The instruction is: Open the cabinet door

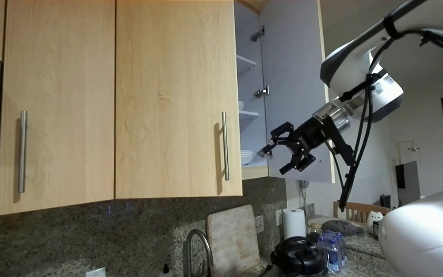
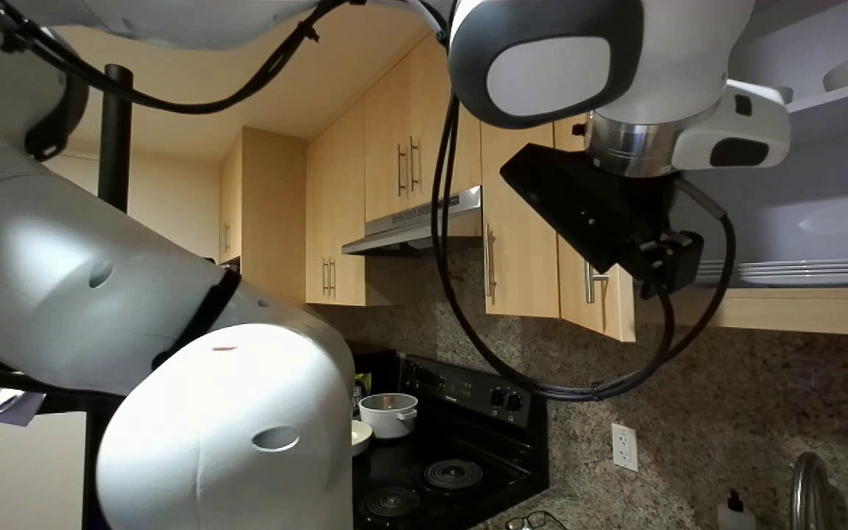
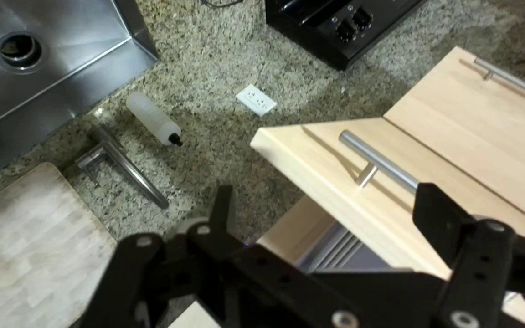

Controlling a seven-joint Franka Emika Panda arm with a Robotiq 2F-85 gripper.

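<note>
The cabinet door [image 1: 171,88], pale wood with a steel bar handle [image 1: 225,146] near its right edge, stands ajar. In the wrist view a dark gap with plates shows behind the free edge of the cabinet door [image 3: 326,182]. My gripper [image 1: 272,161] is to the right of that edge in an exterior view, apart from the door, with its fingers spread and nothing between them. In the wrist view the right finger [image 3: 440,218] covers the near end of the handle [image 3: 381,161]; the left finger [image 3: 223,209] appears over the backsplash. The arm partly hides the cabinet door [image 2: 619,309].
A white-grey panel [image 1: 294,88] is swung out behind my gripper. White plates [image 2: 814,272] sit on the cabinet's bottom shelf. Another wood door [image 1: 60,96] has its handle at the left. Below are a faucet [image 1: 200,238], a cutting board [image 1: 233,238] and a bottle [image 3: 153,118].
</note>
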